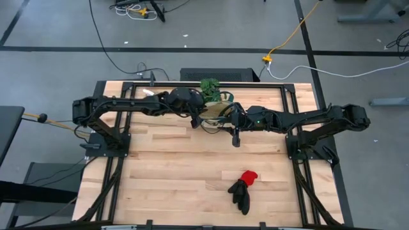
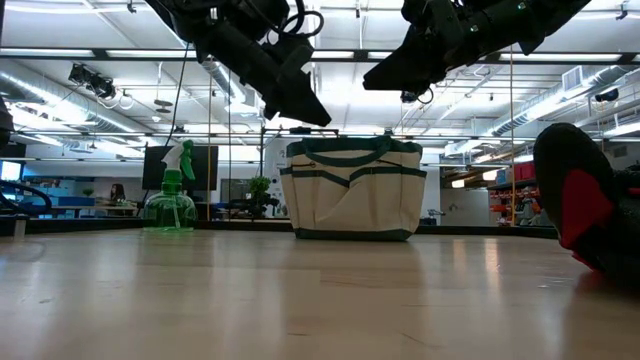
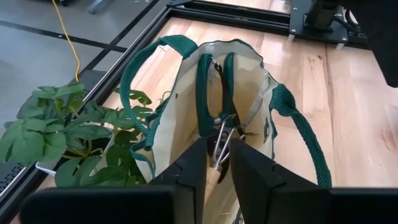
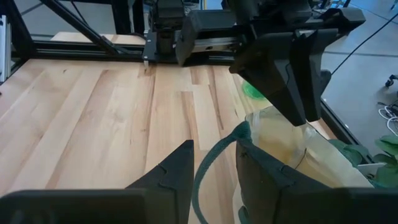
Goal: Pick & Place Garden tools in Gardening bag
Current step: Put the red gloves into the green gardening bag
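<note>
The cream gardening bag [image 1: 216, 114] with green trim stands upright on its base at the table's far middle, mouth open [image 3: 186, 93]. My left gripper [image 3: 219, 155] is just above the mouth, part open and empty, with the pruning shears [image 3: 214, 93] inside the bag below it. My right gripper [image 4: 214, 155] is open beside the bag's right end. A green bag handle [image 4: 208, 168] shows below it, between its fingers, and it touches nothing I can see. The green spray bottle [image 2: 172, 195] stands left of the bag. The red-and-black gloves [image 1: 243, 188] lie on the near table. A hand rake shows inside the bag. My left gripper holds nothing between its two fingers. The fingers come from above, slanting down into the bag's mouth. The shears lie below the fingers, their two dark green handles [image 3: 204, 81] pointing up inside the bag; whether they rest on its bottom is hidden.
A potted green plant [image 1: 209, 86] stands just beyond the bag at the table's far edge. Metal frame rails [image 1: 291, 128] run along both table sides. Bare wood lies between the bag and the gloves.
</note>
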### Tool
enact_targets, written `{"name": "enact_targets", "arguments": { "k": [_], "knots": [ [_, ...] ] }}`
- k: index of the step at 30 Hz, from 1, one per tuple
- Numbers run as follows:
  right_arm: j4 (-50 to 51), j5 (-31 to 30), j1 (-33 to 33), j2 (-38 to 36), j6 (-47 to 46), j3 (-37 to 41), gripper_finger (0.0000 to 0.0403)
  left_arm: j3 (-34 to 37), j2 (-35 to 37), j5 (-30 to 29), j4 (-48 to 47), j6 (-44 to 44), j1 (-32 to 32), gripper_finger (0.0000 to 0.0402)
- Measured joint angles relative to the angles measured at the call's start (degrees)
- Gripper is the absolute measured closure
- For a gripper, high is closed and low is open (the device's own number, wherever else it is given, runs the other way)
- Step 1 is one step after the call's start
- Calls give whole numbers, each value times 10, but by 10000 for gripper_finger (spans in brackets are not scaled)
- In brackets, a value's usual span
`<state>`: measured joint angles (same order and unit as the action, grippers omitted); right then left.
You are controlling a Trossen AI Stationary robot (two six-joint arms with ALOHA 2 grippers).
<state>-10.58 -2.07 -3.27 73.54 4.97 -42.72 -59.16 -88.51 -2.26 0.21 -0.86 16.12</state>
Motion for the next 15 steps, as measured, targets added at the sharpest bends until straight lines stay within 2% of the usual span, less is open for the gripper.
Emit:
{"name": "enact_targets", "arguments": {
  "k": [5, 12, 15],
  "knots": [
    [12, 3, 0, 0, -13, 0, 279, 0, 0, 0, 0, 0, 0, 331],
    [20, 90, 19, 0, -10, 0, 279, 0, 0, 0, 0, 1, -8, 331],
    [46, 106, 44, 0, -7, 0, 279, 0, 0, 0, 0, 1, -8, 331]
  ]
}}
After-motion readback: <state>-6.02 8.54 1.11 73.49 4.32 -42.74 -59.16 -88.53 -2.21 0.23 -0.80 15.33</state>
